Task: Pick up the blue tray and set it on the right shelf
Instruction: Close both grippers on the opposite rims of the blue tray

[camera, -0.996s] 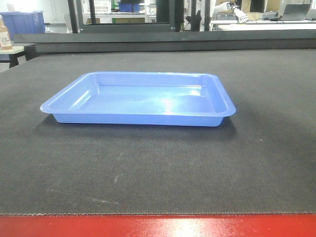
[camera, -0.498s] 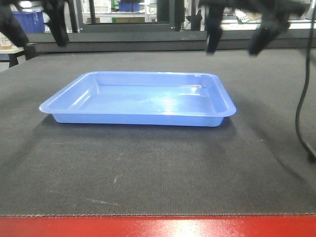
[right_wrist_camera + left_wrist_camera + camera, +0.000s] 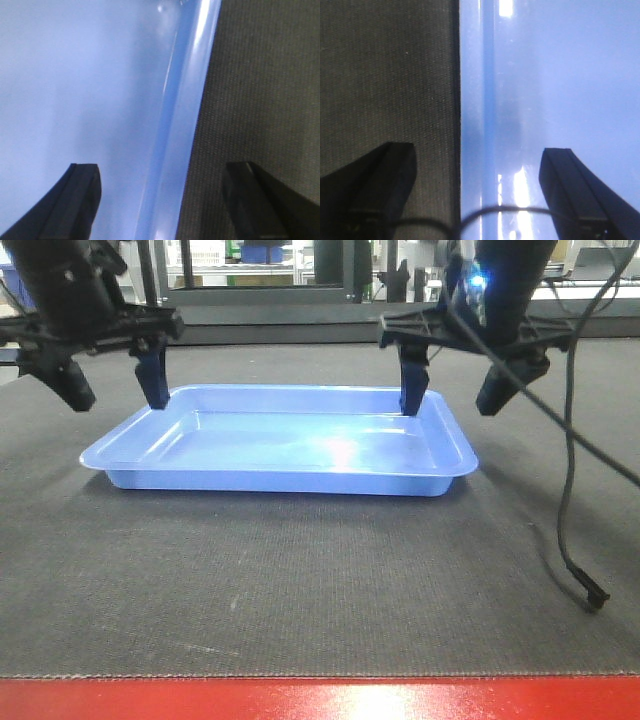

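Blue tray (image 3: 280, 445) flat on table (image 3: 300, 580); left hand (image 3: 115, 392), right hand (image 3: 450, 400) both spread apart, straddling opposite rims, likely to clamp.

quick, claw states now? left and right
Left claw: open, astride the blue tray's left rim, holding nothing.
Right claw: open, astride its right rim, holding nothing.

Bare mat (image 3: 300, 580) surrounds the blue tray (image 3: 280, 445); a cable (image 3: 590, 593) dangles at right.
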Controlling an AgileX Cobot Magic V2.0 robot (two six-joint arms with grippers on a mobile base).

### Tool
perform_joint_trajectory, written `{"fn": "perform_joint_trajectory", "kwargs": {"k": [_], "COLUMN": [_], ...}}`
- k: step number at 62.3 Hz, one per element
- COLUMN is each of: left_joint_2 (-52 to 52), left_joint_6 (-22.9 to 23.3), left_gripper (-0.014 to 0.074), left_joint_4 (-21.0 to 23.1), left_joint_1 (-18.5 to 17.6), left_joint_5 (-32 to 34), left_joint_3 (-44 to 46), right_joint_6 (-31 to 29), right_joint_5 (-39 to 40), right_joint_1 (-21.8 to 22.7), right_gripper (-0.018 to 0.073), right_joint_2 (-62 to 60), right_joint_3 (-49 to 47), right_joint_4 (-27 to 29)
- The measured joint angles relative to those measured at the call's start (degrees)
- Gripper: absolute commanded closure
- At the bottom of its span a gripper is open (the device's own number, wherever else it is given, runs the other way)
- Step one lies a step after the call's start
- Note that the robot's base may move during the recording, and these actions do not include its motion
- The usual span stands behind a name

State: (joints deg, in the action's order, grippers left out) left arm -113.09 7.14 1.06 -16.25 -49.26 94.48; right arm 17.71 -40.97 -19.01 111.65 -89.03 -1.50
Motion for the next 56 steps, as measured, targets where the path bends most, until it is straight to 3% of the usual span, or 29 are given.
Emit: {"fn": "perform_joint_trajectory", "kwargs": {"k": [16,31,41,50,56], "left_joint_2": [-2.7,-3.6,-3.7,-3.7,-3.7], "left_joint_6": [0.0,0.1,0.1,0.1,0.1], "left_gripper": [0.0175,0.0225,0.0321,0.0480,0.0603], "left_joint_4": [0.1,0.5,0.5,0.5,0.5], "left_joint_1": [0.0,0.0,0.0,0.0,0.0], "left_joint_5": [1.2,1.7,1.9,2.0,2.0], "left_joint_3": [0.0,0.0,0.0,0.0,0.0], "right_joint_6": [0.0,0.0,0.1,0.9,1.0], "right_joint_5": [1.0,1.6,1.6,1.7,1.7], "right_joint_1": [0.0,0.0,0.0,0.1,0.1], "right_gripper": [-0.0004,0.0242,0.0321,0.0512,0.0501], "right_joint_2": [1.7,3.0,4.3,4.3,4.3], "right_joint_3": [0.0,-0.1,-0.1,-0.2,-0.2], "right_joint_4": [-0.2,-0.4,-0.6,-0.3,-0.2]}}
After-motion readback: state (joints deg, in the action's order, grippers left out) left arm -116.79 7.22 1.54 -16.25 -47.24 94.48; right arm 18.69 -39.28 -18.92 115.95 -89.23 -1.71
